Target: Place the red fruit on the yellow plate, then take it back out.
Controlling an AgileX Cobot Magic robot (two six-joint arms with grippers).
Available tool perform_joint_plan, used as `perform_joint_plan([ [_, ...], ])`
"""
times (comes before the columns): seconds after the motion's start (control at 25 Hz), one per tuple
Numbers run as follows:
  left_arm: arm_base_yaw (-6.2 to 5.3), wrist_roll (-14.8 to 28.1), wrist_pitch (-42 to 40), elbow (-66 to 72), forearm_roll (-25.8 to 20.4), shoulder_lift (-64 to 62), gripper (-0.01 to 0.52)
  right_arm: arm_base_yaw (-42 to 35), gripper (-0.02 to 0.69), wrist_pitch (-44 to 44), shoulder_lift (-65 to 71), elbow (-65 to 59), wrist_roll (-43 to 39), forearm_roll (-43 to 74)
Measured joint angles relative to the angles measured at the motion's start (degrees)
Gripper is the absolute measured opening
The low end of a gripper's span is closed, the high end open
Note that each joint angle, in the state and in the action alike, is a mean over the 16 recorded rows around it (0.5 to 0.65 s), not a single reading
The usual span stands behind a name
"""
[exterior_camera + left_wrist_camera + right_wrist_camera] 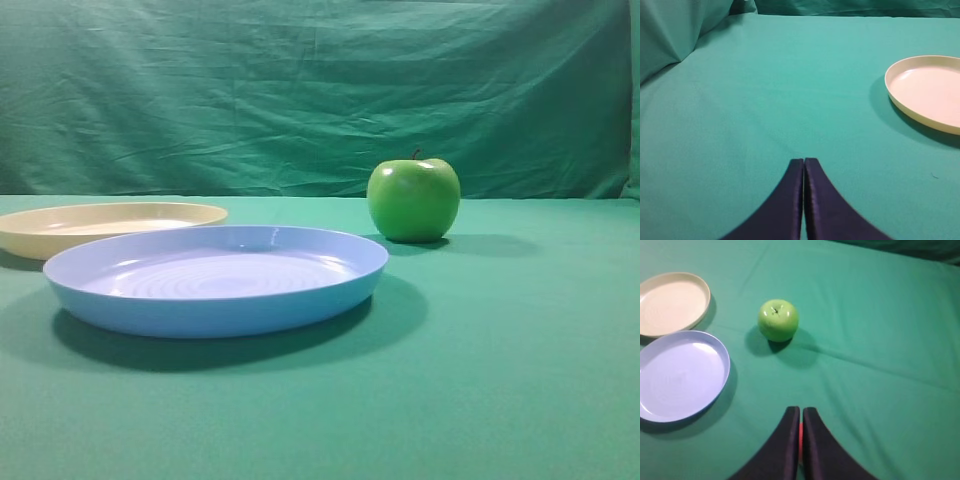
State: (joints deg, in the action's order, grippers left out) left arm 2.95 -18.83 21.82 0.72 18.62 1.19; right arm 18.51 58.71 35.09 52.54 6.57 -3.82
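Green cloth covers the worktop (520,380) and hangs as a wall behind it.

Take the green apple (413,199) as the marker. From the high view, the blue plate (215,278) sits to its left and closer to the camera. The yellow plate (108,226) sits farther left, just behind the blue one, and nothing lies on it.

The red fruit (800,434) is hard to find. It does not show in the high view at all. In the right wrist view, only a thin red strip peeks out between the two dark fingers of the right gripper (800,412). That gripper is squeezed together, and I think it is pinching the red fruit, but so little shows that I cannot be sure.

The left gripper (804,162) is pressed closed with nothing in it. It hangs over bare cloth, with the yellow plate off to its right.

In the right wrist view, the yellow plate lies ahead and far to the left of the right gripper, past the blue plate and left of the apple. So the next move likely needs a carry that way. The left arm looks closer to that plate, but the right one seems to have the fruit.

Neither arm shows in the high view. The fruit's shape is hidden.
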Motion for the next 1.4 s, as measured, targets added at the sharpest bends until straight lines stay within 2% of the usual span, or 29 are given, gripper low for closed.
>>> perform_joint_plan([
  [0.36, 0.0, 0.0, 0.0, 0.0, 0.0, 0.0, 0.0, 0.0, 0.0, 3.34, -11.82, 0.16, 0.05, -2.01],
  [0.76, 0.0, 0.0, 0.0, 0.0, 0.0, 0.0, 0.0, -0.99, 0.0, 4.95, -17.33, -0.46, -2.16, -1.1],
  [1.08, 0.0, 0.0, 0.0, 0.0, 0.0, 0.0, 0.0, -7.05, 0.0, -5.43, -21.73, -7.86, -2.65, 0.73],
  [1.4, 0.0, 0.0, 0.0, 0.0, 0.0, 0.0, 0.0, -15.28, 0.0, -21.07, -29.21, -23.66, -2.64, 2.01],
])
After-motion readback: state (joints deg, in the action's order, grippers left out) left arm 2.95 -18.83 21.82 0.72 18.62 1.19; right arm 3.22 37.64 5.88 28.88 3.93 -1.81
